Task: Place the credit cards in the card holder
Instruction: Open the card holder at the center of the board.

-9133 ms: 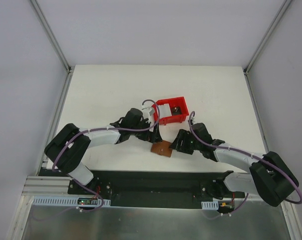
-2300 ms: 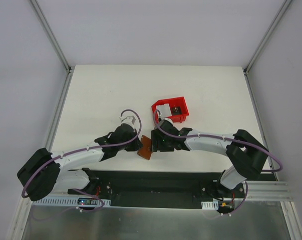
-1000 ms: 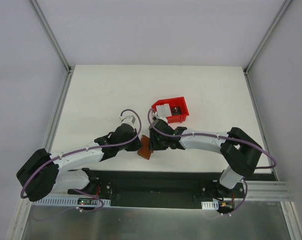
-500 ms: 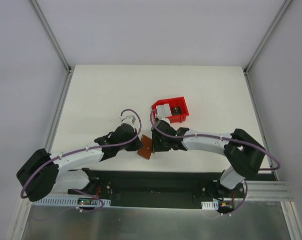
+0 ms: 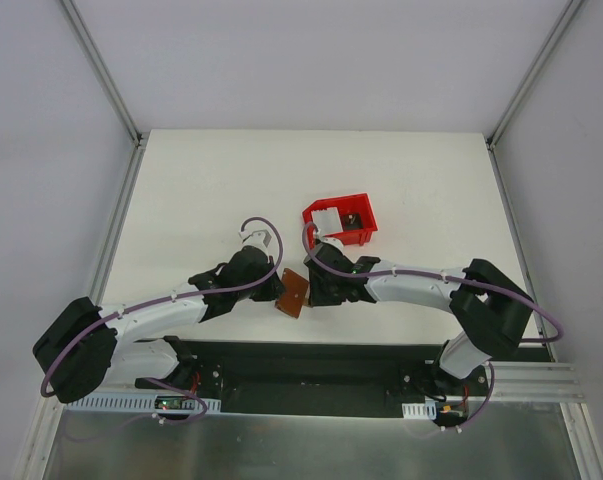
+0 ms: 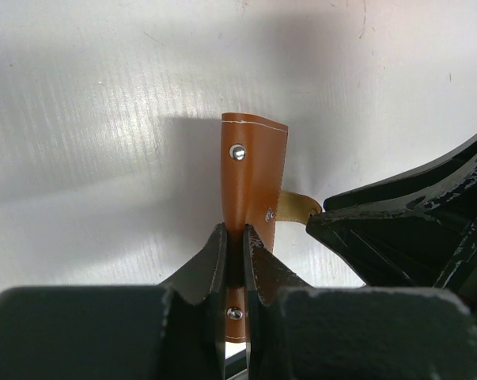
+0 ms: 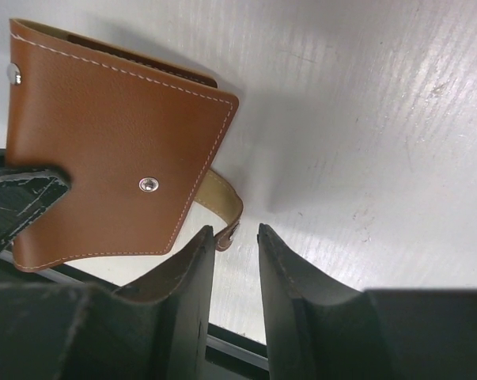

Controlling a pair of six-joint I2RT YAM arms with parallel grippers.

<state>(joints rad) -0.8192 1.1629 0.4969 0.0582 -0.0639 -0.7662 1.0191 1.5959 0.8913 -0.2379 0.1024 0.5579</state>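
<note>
The left gripper [image 6: 235,237] is pinching its two fingers together on the near edge of the card holder [image 6: 254,174], with brown leather showing in the thin slit between them. The right gripper [image 7: 234,234] is holding its fingers a little apart. The end of the holder's pale-lined strap [image 7: 219,199] is sitting in that gap, and whether either finger is touching it I cannot tell.

From the right wrist, the holder's closed brown face is filling the upper left, with white stitching and a small metal stud at its middle. From the left wrist it is showing edge-on. It is casting a soft shadow on the table [image 5: 201,190], and whether it is resting there or hanging just clear cannot be told.

From above, the holder is sitting between the two grippers, near the table's front edge and just in front of the red bin [image 5: 351,240]. The credit cards [image 5: 326,217] are lying in the bin's left part as a pale patch, their number unreadable.

The white tabletop is showing fine parallel streaks and a few scuffs. Pale grey walls [image 5: 311,60] are enclosing it, metal rails [image 5: 101,70] are running up the corners, and a black base plate [image 5: 311,365] is lying along the near edge.
</note>
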